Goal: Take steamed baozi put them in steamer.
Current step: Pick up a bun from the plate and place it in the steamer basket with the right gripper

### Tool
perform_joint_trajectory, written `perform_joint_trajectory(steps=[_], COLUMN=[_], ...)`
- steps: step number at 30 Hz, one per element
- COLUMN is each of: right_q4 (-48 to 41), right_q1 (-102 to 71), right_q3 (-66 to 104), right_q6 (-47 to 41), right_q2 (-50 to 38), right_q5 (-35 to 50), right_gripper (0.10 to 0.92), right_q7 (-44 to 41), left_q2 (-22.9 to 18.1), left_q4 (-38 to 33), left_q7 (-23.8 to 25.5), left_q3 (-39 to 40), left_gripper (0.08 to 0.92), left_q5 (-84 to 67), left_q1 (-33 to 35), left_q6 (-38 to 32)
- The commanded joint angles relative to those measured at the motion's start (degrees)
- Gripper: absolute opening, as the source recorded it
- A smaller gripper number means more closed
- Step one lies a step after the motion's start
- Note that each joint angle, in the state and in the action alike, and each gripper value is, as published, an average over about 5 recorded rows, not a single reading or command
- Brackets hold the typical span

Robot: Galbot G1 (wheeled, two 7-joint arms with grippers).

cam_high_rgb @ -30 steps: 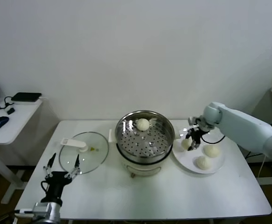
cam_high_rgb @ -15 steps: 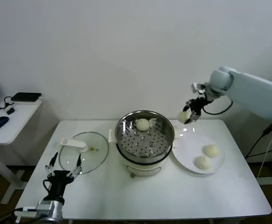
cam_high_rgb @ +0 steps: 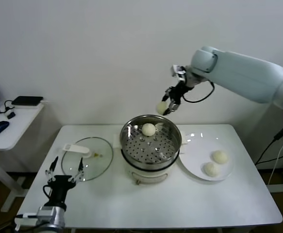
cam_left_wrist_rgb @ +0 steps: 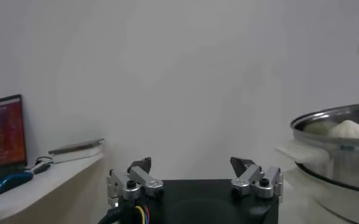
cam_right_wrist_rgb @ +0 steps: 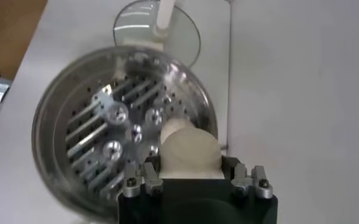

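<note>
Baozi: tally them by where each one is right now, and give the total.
In the steamer: 1
Held in the right gripper above the steamer: 1
On the plate: 2
Total: 4

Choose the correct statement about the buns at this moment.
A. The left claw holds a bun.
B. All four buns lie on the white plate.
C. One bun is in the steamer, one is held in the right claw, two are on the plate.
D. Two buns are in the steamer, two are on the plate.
C: one bun lies in the steamer, the right claw holds another bun above it, and two buns sit on the plate.
</note>
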Motion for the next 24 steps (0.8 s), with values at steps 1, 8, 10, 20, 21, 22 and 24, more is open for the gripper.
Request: perform_joint_trajectory(steps=[1,8,10,20,21,22,24], right_q4=[-1.1,-2.2,-2.3,-1.9,-1.9,-2.0,-2.1], right_q1=[-4.0,-9.5,-10.4,-12.6,-12.7,-12.9,-13.1], right_q3=[0.2,0.8,0.9,1.1,1.1,1.1,1.2], right_q6=[-1.6,-2.2,-2.3,-2.4,-2.4,-2.4,-2.3], right_q2=[9.0,9.8,9.9,10.3,10.3,10.4,10.4], right_q5=[2.7,-0.3,-0.8,-1.9,-2.0,-2.1,-2.4], right_gripper=[0.652,0.653,0.653,0.652,0.653,0.653,0.653], right_q7=[1.3,2.2,2.4,2.7,2.8,2.8,2.8], left_q2=[-0.1,0.0,0.1,0.0,0.0,0.0,0.0], left_q4=[-1.1,-1.6,-1.6,-1.3,-1.3,-1.2,-1.2], left_q7=[-0.6,-0.5,-0.5,-0.5,-0.5,-0.5,-0.5], left_q3=[-0.2,-0.1,-0.1,-0.1,-0.1,-0.1,-0.1], left_gripper=[0.823,0.823,0.823,0.823,0.823,0.823,0.823], left_q5=[0.2,0.3,0.3,0.3,0.3,0.3,0.3], left_q1=[-0.3,-0.3,-0.3,0.0,0.0,0.1,0.1], left_q6=[1.4,1.6,1.6,1.3,1.3,1.3,1.2])
